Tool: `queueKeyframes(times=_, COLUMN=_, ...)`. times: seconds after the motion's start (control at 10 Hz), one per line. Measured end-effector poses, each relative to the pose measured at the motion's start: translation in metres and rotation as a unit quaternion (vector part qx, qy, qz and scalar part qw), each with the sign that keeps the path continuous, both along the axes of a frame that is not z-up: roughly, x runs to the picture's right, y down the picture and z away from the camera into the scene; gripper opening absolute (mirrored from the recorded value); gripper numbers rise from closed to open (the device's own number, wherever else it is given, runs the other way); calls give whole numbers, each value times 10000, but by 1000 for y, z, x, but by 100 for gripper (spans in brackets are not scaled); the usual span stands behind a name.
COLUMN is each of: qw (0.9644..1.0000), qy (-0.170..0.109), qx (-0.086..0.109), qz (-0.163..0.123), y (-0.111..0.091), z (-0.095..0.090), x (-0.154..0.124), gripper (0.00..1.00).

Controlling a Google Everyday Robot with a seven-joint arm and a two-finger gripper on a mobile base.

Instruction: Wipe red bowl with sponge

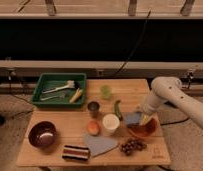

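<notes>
The red bowl [145,131] sits on the wooden table [55,120] at the front right, right of the white cup [111,123]. My gripper [141,118] reaches down from the white arm [167,90] that comes in from the right. It is shut on the blue-grey sponge [132,118]. The sponge rests at the bowl's left rim, partly over the bowl's inside. The back of the bowl is hidden behind the gripper.
A green tray [45,80] with utensils stands at the back left. A maroon bowl [42,134], a striped block [76,152], a grey-blue cloth [99,144] and dark grapes [131,146] lie along the front. A metal cup [94,108], a green cup [106,91] and a green vegetable [118,108] are mid-table.
</notes>
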State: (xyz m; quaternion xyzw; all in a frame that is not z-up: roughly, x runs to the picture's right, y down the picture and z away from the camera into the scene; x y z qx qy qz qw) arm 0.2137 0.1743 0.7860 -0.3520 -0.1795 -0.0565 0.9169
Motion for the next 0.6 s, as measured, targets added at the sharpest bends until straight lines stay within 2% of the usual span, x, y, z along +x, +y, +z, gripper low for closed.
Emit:
queueKeyframes(times=0.2, qw=9999, qy=-16, qx=-116, qz=-101, y=12, z=-9, x=4, gripper=0)
queueKeyframes(times=0.6, qw=9991, qy=196, qx=-350, qz=-127, y=38, z=-32, x=46, gripper=0)
